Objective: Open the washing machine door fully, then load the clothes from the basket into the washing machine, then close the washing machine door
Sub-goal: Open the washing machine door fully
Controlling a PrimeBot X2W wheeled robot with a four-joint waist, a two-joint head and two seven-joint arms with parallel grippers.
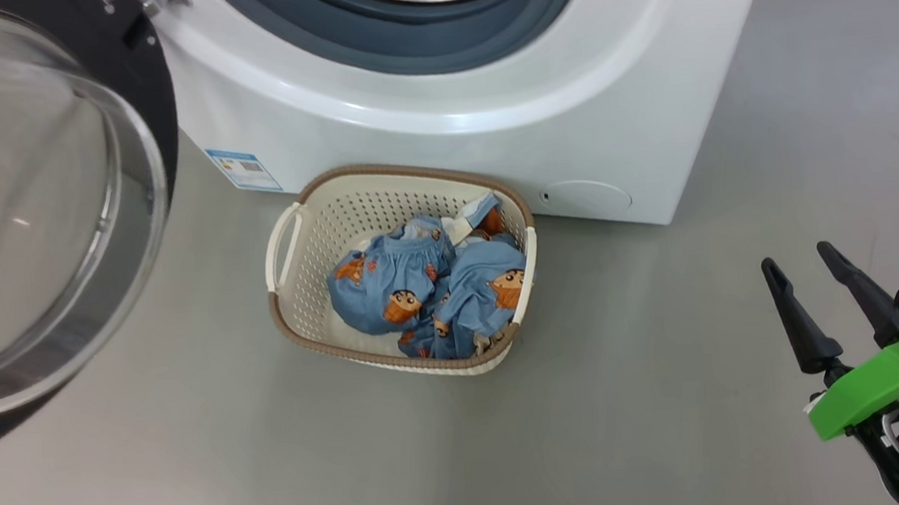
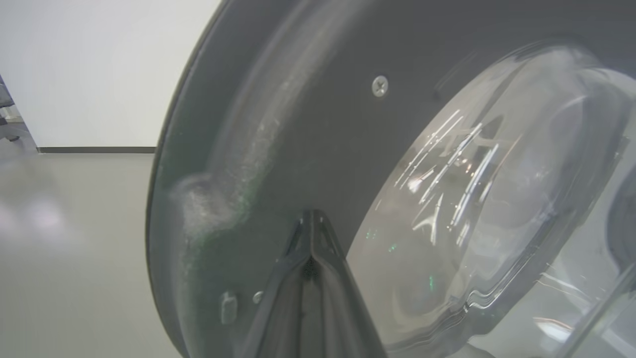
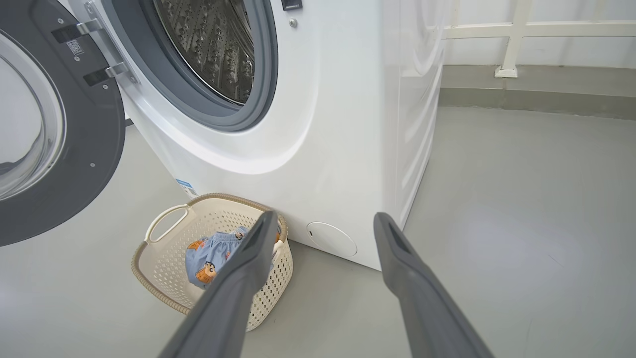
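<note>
Pushing the washing machine door (image 1: 31, 208) wider, we should press the clenched left end effector (image 2: 310, 223) steadily against it; the right end effector (image 1: 796, 259) hangs released.

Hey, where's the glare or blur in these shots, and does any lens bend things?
Left wrist view: streaky white glare on the glass of the washing machine door, left gripper soft up close. Head view: even light, mild sheen on that glass. Right wrist view: wide lens bows the washing machine; right gripper soft toward the bottom edge.
</note>
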